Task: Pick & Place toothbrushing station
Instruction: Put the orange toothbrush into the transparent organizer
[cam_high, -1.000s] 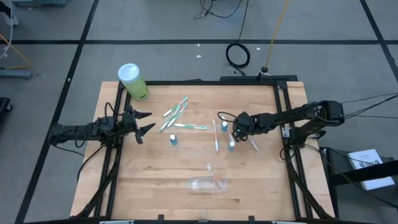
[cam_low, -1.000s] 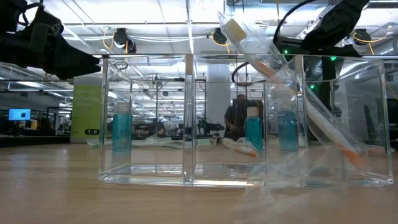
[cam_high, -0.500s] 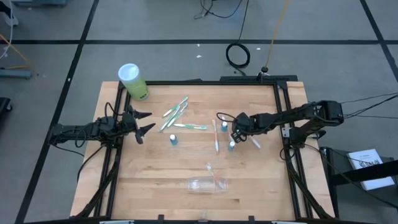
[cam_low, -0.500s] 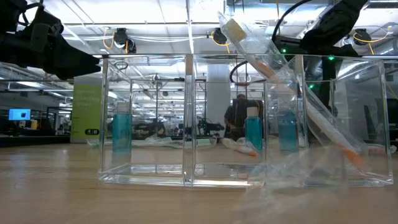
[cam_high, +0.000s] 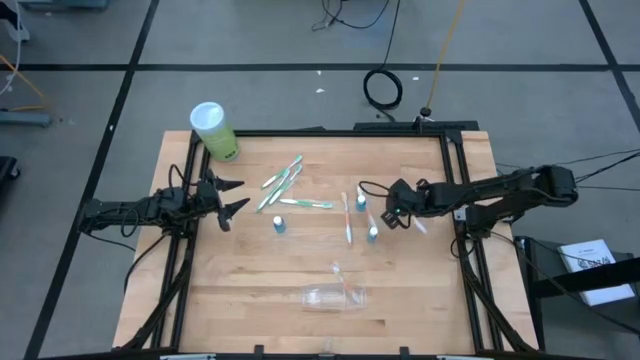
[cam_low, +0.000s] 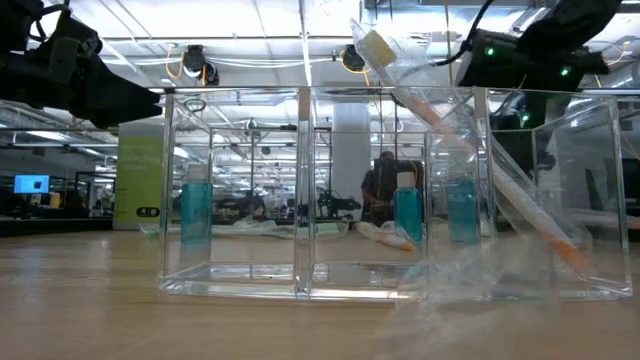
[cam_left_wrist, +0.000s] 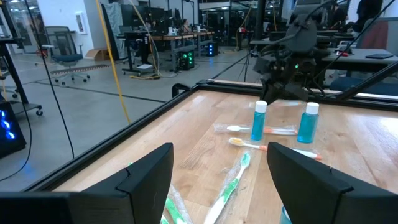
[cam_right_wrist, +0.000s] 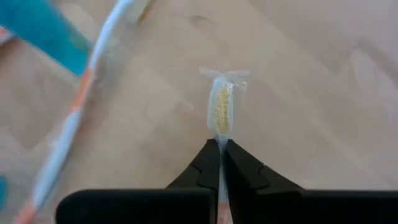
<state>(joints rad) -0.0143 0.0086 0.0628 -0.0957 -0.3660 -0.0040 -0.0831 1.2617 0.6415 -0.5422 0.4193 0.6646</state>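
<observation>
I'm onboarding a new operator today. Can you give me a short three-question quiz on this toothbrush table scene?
1. True or false: the right gripper is shut on a wrapped toothbrush.
2. Which gripper waits open at the table's edge: A left, B right?
3. What colour are the small upright tubes?

Key: 1 true. 2 A, the left gripper. 3 blue with white caps.

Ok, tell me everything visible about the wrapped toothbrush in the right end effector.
The slim white toothbrush in clear crinkly wrap is clamped between the shut fingers of the right end effector. Its yellowish bristle head points forward past the fingertips, and the wrap's end flares out beyond it. It hangs above the bare wooden table. The high view shows its pale handle trailing behind the end effector near the table's right edge.
</observation>
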